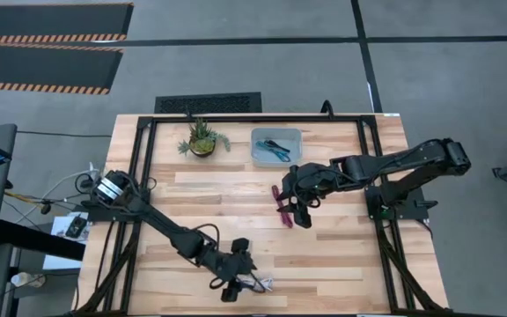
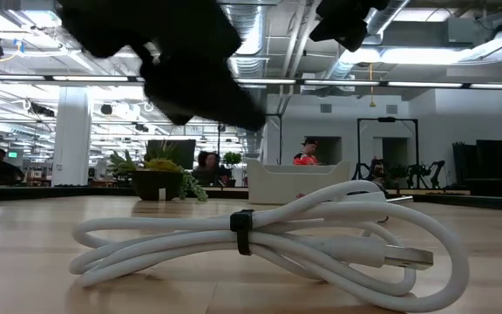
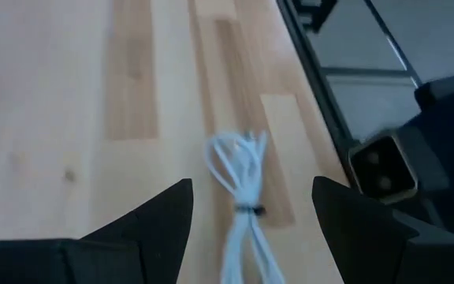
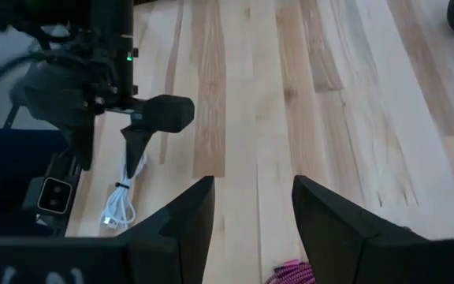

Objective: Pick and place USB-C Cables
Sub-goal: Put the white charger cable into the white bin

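Currently the left gripper (image 1: 233,287) hovers, fingers spread, over the white cable (image 1: 258,283) at the table's near edge, ungrasped. Mid-table, the right gripper (image 1: 299,211) hangs open beside the maroon cable (image 1: 282,205). The teal cable (image 1: 275,147) lies inside the tray (image 1: 258,158); two evidently remain.

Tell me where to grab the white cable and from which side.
Grip the white cable at its black tie, where the strands bunch tightest. It lies flat, so come from straight above; the open left gripper already straddles it.
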`<state>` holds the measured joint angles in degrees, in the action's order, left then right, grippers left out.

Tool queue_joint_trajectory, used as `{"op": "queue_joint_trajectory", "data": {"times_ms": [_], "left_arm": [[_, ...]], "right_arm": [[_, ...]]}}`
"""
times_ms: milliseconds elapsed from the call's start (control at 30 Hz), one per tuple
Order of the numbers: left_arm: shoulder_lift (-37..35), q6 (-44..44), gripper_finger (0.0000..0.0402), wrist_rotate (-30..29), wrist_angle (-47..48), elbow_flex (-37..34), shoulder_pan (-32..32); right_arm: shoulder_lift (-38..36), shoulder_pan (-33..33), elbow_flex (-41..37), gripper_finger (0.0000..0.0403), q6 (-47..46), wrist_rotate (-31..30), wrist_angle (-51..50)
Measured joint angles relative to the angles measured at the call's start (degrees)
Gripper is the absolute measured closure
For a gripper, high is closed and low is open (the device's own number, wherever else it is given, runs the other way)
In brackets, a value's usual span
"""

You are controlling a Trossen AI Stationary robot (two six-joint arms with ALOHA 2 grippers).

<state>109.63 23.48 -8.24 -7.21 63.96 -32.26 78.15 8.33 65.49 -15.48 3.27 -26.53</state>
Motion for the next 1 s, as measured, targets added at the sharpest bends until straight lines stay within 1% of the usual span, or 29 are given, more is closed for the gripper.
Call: {"op": "queue_joint_trajectory", "data": {"times_ms": [67,233,300,400,467,533,667,733,800,1000], "left_arm": [[0.5,1.0,0.0152,0.1,0.8,-0.2,-0.7],[2.0,2.6,0.0152,-0.5,-3.2,0.0,-2.0],[3.7,3.6,0.0152,0.6,-4.3,0.1,-2.0],[6.4,5.8,0.0152,5.7,-8.1,-0.1,-1.5],[6.9,6.2,0.0152,8.5,-10.5,-0.1,-0.8],[6.9,6.3,0.0152,8.6,-11.8,0.0,-0.6],[6.8,5.1,0.0152,4.4,-8.8,0.0,-1.1],[6.8,5.0,0.0152,1.3,-4.9,0.0,-1.6],[6.8,4.9,0.0152,-0.4,-0.7,0.0,-1.8],[6.8,5.6,0.0152,-4.9,-0.3,0.0,-3.9]], "right_arm": [[0.0,0.3,0.0,0.0208,-1.0,0.0,0.1],[0.0,0.3,0.0,0.0208,-1.1,0.0,0.7],[0.0,0.3,0.0,0.0207,-1.1,0.0,0.7],[0.0,0.2,0.0,0.0207,-1.1,0.0,1.4],[0.0,0.2,0.0,0.0208,-1.1,0.0,1.7],[0.0,0.2,0.0,0.0209,-1.2,0.0,1.9],[0.0,0.3,0.0,0.0211,-1.2,0.0,1.8],[0.0,0.5,0.0,0.0211,-1.2,0.0,1.8],[0.0,0.7,0.0,0.0210,-1.2,0.0,1.8],[0.0,1.5,0.0,0.0212,-3.3,-0.1,2.0]]}}
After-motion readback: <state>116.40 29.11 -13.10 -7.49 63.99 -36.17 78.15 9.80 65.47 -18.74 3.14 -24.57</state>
